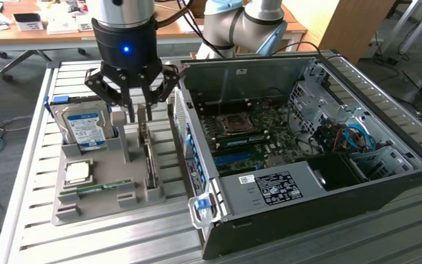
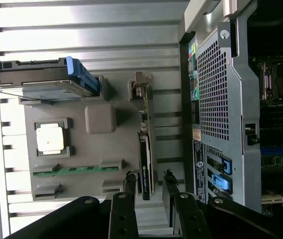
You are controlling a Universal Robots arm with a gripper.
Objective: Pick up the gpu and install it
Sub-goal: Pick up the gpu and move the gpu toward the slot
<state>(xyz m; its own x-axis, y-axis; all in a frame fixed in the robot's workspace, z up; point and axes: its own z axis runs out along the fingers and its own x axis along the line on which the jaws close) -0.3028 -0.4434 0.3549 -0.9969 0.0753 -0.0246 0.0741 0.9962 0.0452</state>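
Note:
The gpu [image 1: 149,157] is a thin dark card standing on edge in a slot of the grey holder [image 1: 107,204], next to the open computer case [image 1: 387,181]. My gripper [image 1: 141,116] hangs directly over the card's near part. In the wrist view the gpu [image 2: 145,149] runs between my two fingers [image 2: 130,183], which stand on either side of its near end with a gap on each side. The gripper [image 2: 148,186] is open and holds nothing.
The holder [image 2: 111,149] also carries a hard drive with a blue label [image 1: 86,127], a square processor [image 1: 77,171] and a green memory stick [image 1: 94,188]. The case's motherboard [image 1: 248,137] lies exposed. All of it rests on a slatted metal table [image 1: 123,242].

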